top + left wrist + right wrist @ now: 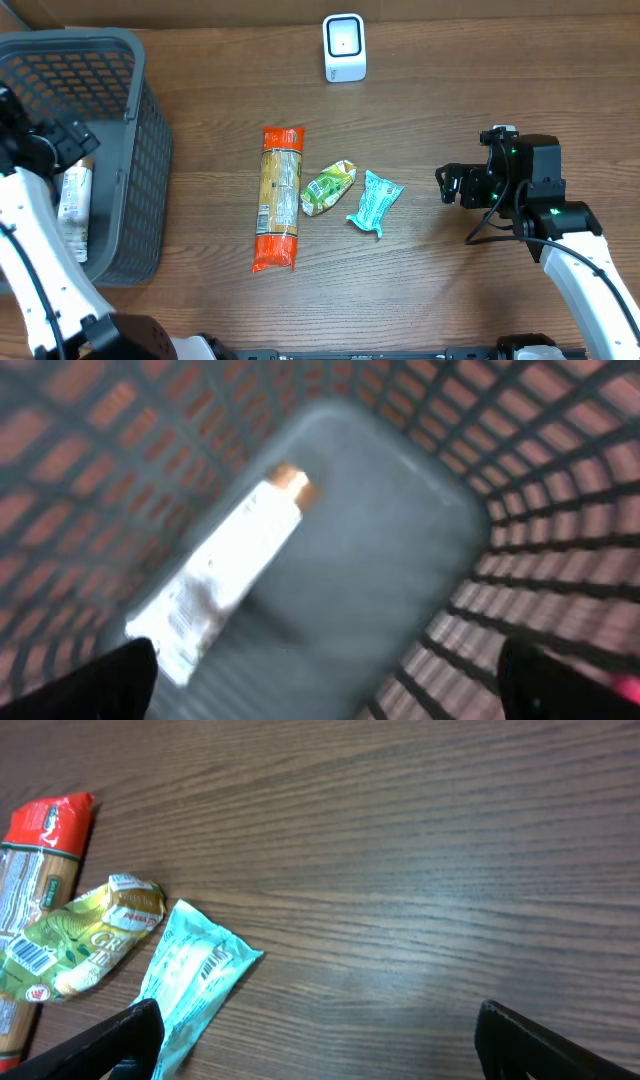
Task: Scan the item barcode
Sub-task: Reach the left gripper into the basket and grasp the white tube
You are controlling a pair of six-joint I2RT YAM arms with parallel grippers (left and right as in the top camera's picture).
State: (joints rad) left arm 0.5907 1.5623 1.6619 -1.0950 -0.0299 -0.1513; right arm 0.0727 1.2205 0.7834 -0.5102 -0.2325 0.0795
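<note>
The teal packet [195,970] lies on the surface [450,100], just beside a green packet [70,945] with its barcode up; only "GR" reads. The right tool [447,185], wide and empty, sits near its right. The left tool [330,680], wide and empty, hangs inside the basket [150,150].

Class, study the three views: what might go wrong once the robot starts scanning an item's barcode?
1. The green packet touches the pasta packet, near the teal packet; the open right gripper may drag a neighbour along.
2. These flat, crinkled wrappers might slip or crease over a barcode.
3. The scanner stands far back; a code may miss its window.
</note>
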